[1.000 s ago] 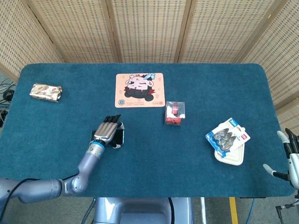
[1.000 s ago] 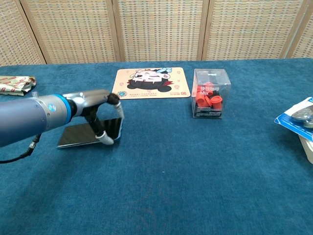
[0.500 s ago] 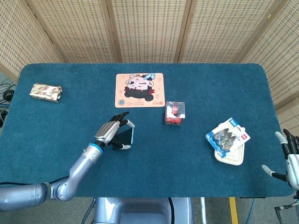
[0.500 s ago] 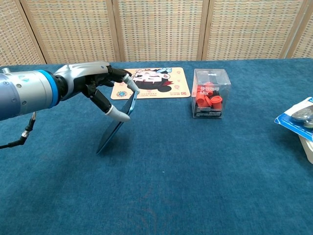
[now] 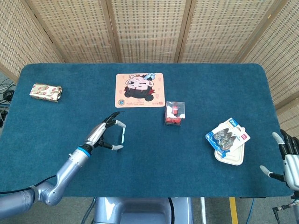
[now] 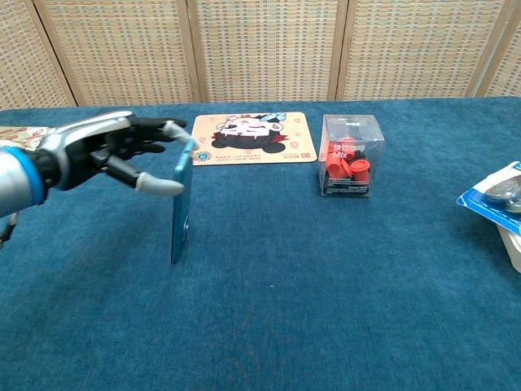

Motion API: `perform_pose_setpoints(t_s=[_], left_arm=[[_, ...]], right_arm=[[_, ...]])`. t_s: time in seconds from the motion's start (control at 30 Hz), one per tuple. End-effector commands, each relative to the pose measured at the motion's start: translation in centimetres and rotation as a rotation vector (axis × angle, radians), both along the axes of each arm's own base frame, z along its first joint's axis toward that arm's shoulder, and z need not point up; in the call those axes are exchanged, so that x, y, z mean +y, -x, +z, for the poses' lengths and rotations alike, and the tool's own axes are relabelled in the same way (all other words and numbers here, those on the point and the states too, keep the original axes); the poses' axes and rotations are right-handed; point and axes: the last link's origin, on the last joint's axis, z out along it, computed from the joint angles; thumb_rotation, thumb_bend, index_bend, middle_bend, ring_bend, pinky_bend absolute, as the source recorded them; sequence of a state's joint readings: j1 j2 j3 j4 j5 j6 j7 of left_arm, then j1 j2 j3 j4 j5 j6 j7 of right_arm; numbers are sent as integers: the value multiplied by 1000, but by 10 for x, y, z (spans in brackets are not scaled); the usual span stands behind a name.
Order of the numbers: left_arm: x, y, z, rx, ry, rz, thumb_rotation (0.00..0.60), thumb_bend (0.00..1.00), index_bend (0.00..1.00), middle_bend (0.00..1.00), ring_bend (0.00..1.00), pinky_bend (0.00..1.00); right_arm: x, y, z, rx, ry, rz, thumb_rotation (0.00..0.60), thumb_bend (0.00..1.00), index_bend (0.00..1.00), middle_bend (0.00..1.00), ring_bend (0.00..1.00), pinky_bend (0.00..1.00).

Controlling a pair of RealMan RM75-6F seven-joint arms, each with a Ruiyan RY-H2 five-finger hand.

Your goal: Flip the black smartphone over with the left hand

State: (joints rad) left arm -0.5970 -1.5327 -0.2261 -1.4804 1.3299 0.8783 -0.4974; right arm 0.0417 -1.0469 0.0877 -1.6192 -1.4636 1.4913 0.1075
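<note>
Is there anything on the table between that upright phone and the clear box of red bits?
No: the head view shows only bare blue cloth between the smartphone and the clear box.

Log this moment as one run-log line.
step: flip in progress | phone: standing on edge on table | left hand: fingertips steadying phone's top | right hand: idle at table edge, fingers apart

Bright, even light, soft faint shadows, no glare; both views sharp, edges slightly bowed.
</note>
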Motion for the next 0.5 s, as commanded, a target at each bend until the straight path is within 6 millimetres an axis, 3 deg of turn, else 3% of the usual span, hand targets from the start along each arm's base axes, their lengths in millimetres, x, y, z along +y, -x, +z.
perform_pose_setpoints(t_s=[0.03,0.07,0.1,0.2,0.33,0.5], left_arm=[[-11,48,6,13,-32,53,600,153,391,0,0,0],[-12,55,8,19,-38,60,600,143,329,0,0,0],[-12,58,8,20,-41,60,600,124,205,0,0,0],[-15,77,16,41,-85,72,600,65,11,0,0,0],[-24,97,30,73,-154,51,600,40,0,0,0,0],[-32,104,49,123,-216,7,600,37,0,0,0,0]], right_arm=[[0,-1,-1,2,-2,2,600,0,0,0,0,0],[0,-1,-1,4,-4,3,600,0,0,0,0,0],[0,-1,-2,5,-4,3,600,0,0,0,0,0],[1,-2,-3,9,-8,5,600,0,0,0,0,0],[1,-3,-4,14,-8,8,600,0,0,0,0,0],[2,-4,-5,17,-10,9,600,0,0,0,0,0]])
